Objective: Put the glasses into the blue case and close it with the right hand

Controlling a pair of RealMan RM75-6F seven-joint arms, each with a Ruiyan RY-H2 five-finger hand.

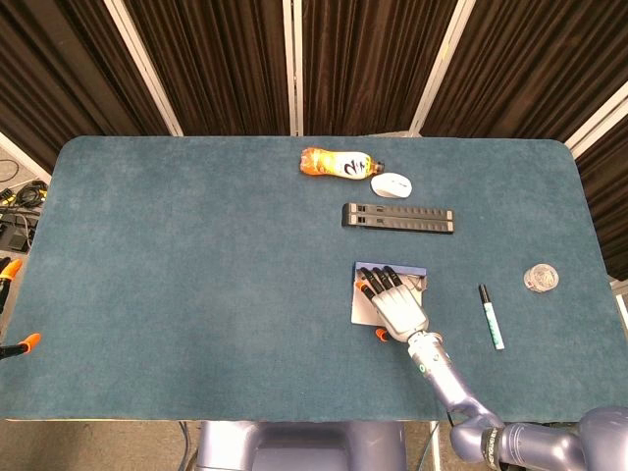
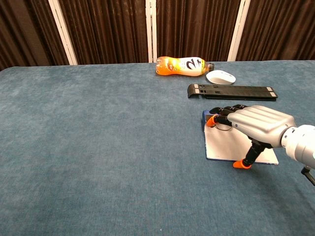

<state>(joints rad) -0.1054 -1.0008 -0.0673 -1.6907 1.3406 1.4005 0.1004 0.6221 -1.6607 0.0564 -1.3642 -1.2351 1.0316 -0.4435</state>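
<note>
1. Here the worktop (image 1: 196, 275) carries everything, under a blue-green cloth, with dark curtains behind the far edge.
2. The right hand (image 2: 256, 124) hovers palm down over the open case (image 2: 219, 147), fingers (image 2: 222, 111) stretched out and slightly apart toward the far side, thumb pointing down by the lid's near edge. It grips nothing I can make out. Of the left hand, only fingertips show, at the left edge of the head view.
3. The case lies right of centre, its pale lid flat on the near side and its blue tray on the far side.
4. The glasses (image 2: 224, 126) sit in that tray, mostly hidden under the fingers; only a bit of wire rim shows.
5. Farther off lie a black bar (image 1: 397, 217), an orange bottle (image 1: 339, 163) and a white mouse (image 1: 392, 184); to the right, a marker (image 1: 491, 316) and a small clear dish (image 1: 541, 278).
6. Risks, as I judge them: the thumb may slip under the thin lid without catching it, pushing the whole case along the cloth. If the glasses sit askew, the closing lid could pinch the frame or stay ajar.
</note>
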